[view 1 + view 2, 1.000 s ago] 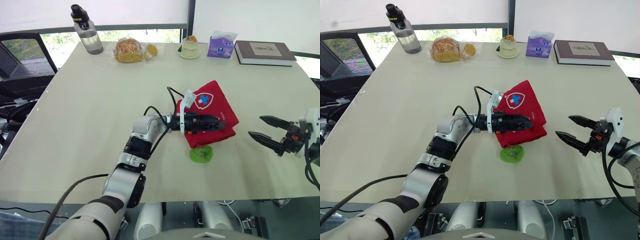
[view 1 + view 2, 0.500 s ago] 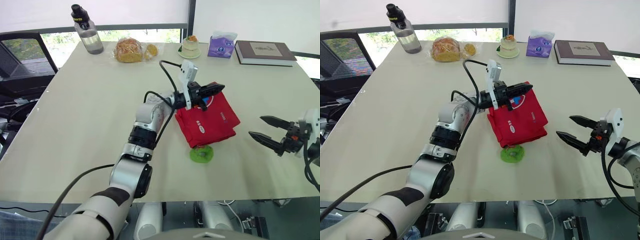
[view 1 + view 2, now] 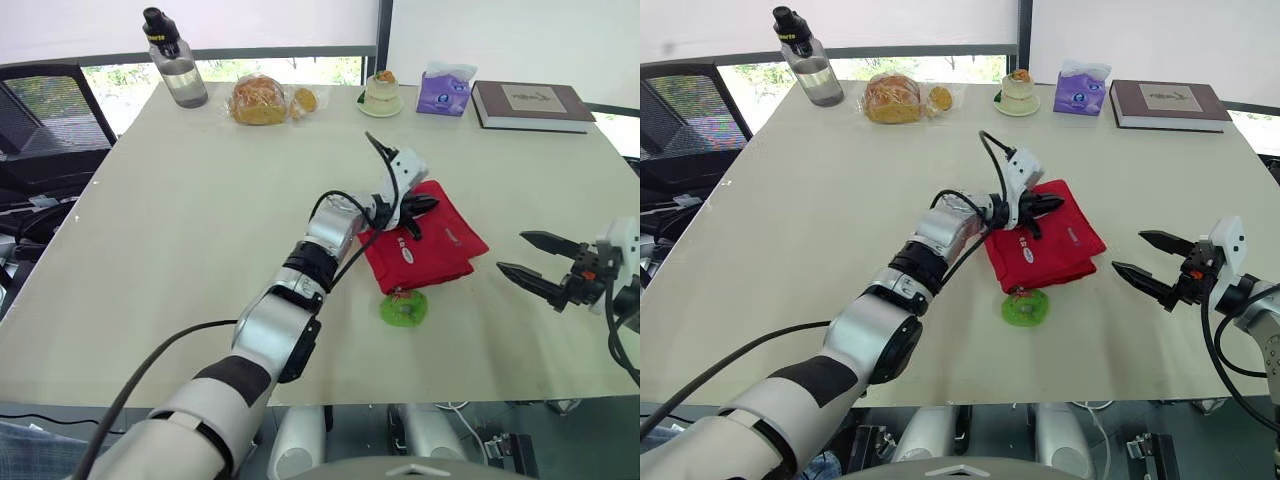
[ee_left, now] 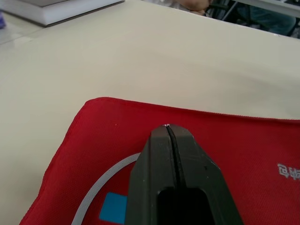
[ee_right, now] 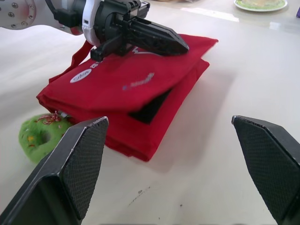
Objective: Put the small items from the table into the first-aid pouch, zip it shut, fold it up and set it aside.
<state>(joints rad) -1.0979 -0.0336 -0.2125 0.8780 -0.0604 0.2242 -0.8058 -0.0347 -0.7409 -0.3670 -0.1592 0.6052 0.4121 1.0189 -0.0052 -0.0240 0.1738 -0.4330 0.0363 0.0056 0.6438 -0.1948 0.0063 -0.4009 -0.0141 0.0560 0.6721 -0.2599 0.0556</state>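
Observation:
The red first-aid pouch lies folded flat near the middle of the table, white lettering facing up. My left gripper is shut and its tips hover just over the pouch's far part; I see nothing between the fingers. A small green ring-shaped item rests on the table against the pouch's near edge. Off to the right, my right gripper stands open and empty, pointing at the pouch from a short distance, with the green item beside it.
Along the far edge stand a water bottle, bagged bread, a small plate with a dessert, a purple tissue pack and a book. A black chair sits off the table's left side.
My left gripper closed and moved to above the pouch's far part. The pouch now lies flatter and a little further right. The right gripper has not moved.

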